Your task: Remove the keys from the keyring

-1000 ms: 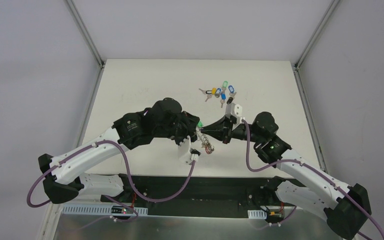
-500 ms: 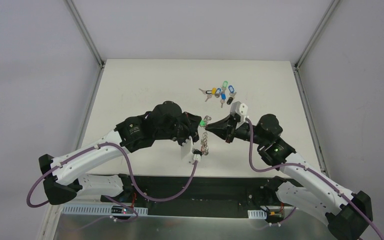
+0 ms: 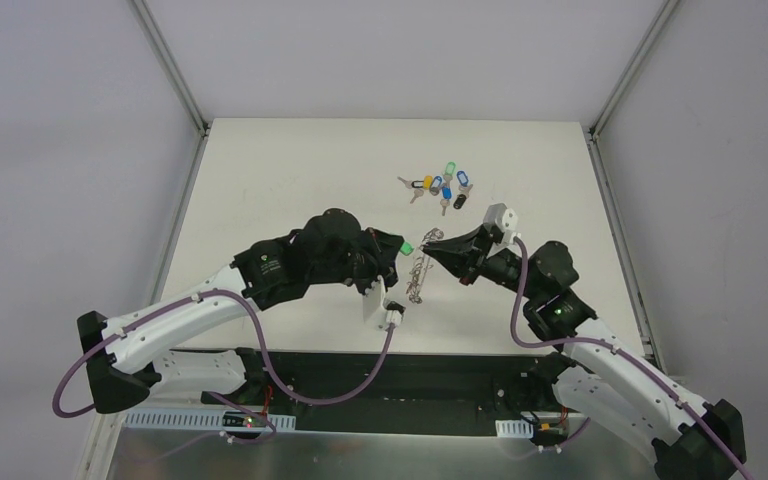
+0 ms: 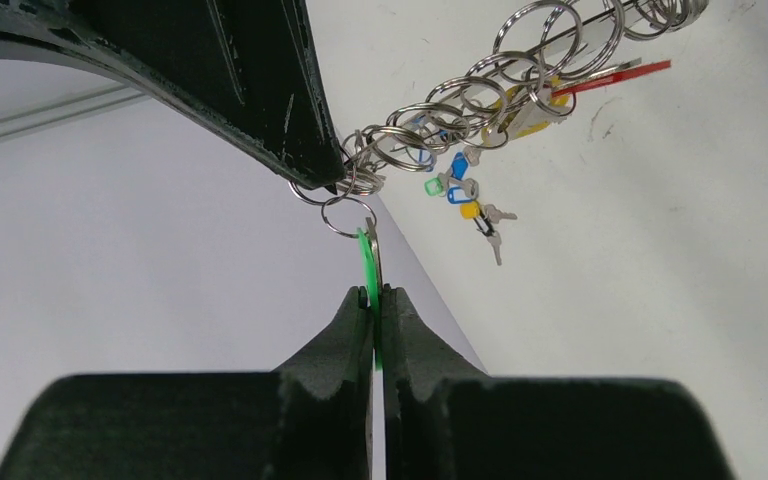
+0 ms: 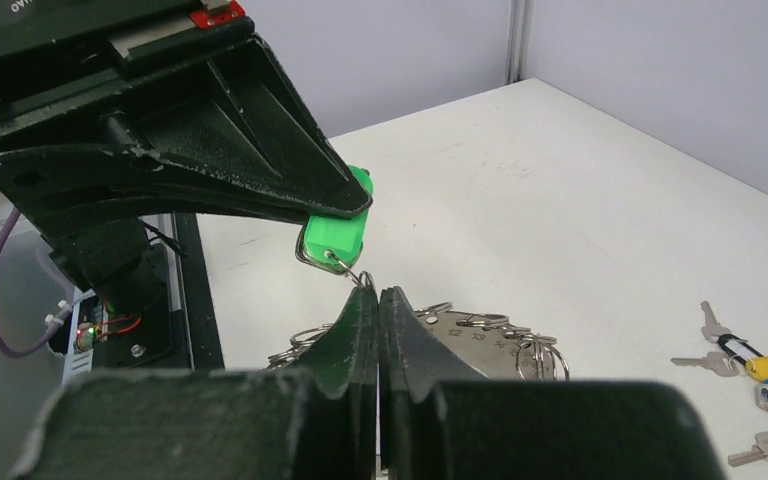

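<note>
The keyring [image 3: 418, 276] hangs off the table between my two grippers, edge-on, fringed with wire loops [image 4: 480, 90]. A red tag [image 4: 625, 75] and a yellow-orange tag [image 4: 525, 115] of the keys show among the loops. My left gripper [image 4: 375, 295] is shut on a green-tagged key [image 4: 367, 262], seen as a green tag [image 5: 335, 230] in the right wrist view. My right gripper [image 5: 378, 295] is shut on a wire loop at the edge of the grey ring plate [image 5: 480, 335], just below that green tag. The two gripper tips nearly touch [image 3: 415, 244].
A pile of loose keys with blue, green, yellow and black tags [image 3: 440, 186] lies on the white table [image 3: 280, 180] beyond the grippers; it also shows in the right wrist view [image 5: 750, 365]. The table's near edge and black base rail [image 3: 380, 365] lie below.
My right gripper has drawn back to the right and away from the bases, taking the keyring with it. The left gripper has held the green tag and barely moved.
</note>
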